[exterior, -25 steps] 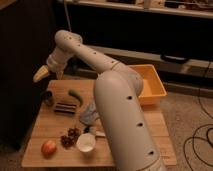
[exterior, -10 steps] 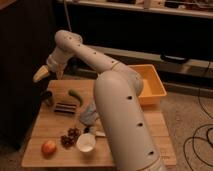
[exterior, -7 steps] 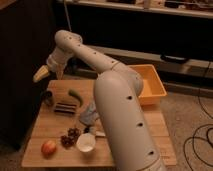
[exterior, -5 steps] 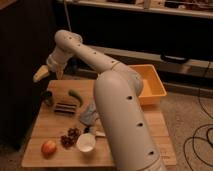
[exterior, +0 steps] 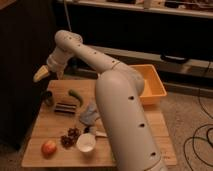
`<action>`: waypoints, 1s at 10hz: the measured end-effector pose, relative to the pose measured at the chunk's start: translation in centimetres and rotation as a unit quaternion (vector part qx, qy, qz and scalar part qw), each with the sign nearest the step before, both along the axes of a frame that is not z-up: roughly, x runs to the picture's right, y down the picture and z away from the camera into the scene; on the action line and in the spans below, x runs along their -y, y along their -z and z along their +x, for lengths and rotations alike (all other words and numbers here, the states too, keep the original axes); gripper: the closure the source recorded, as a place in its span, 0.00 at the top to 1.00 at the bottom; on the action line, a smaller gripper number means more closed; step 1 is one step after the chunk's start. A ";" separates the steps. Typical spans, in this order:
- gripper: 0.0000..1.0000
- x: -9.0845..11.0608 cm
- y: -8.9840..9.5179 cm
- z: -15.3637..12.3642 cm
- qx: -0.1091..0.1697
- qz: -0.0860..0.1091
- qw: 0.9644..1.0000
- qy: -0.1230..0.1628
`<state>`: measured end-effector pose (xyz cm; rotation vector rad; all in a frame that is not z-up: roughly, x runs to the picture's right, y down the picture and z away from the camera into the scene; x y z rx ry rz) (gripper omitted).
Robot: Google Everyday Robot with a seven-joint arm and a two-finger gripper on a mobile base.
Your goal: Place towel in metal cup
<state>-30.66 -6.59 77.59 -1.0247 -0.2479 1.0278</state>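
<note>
Holds the gripper (exterior: 42, 74) in the air, above and just behind the back-left corner of the wooden table (exterior: 47, 127), clear of everything on it. Is spread wide; shows nothing hanging from it. Finds the towel (exterior: 90, 112) well below the gripper and off to the view's right of it, crumpled in a small grey-blue heap near the table's middle, close against the big white arm (exterior: 125, 110). Finds the metal cup (exterior: 48, 97) almost straight beneath the gripper, at the table's left edge, too dark to read further. Judges the towel light, soft and limp: likely to sag and trail loose corners, unlikely to slip or break. Suggests pinching a raised fold at the top of the heap, so most of the cloth lifts together. Expects a narrow cup mouth, so calls for lowering the hanging cloth in from straight above. Notes a green vegetable (exterior: 76, 96) and a dark flat bar (exterior: 64, 108) between towel and cup, under the likely carrying path; calls for height enough to clear both. Notes little table beyond the cup and a dark cabinet (exterior: 20, 75) just past that edge; sees open room mainly above. Leaves grapes (exterior: 71, 136), white cup (exterior: 86, 143) and apple (exterior: 48, 147), nearer the camera than the gripper, out of the way.
</note>
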 end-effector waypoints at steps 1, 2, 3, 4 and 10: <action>0.80 -0.1 0.1 0.9 -0.017 0.002 1.000 -0.008; 0.80 -0.4 0.5 2.5 -0.046 0.004 0.999 -0.021; 0.80 -0.9 0.8 4.4 -0.069 0.005 0.997 -0.034; 0.80 -1.1 1.0 6.8 -0.092 0.004 0.995 -0.048; 0.80 -2.3 1.6 16.7 -0.211 -0.009 0.975 -0.072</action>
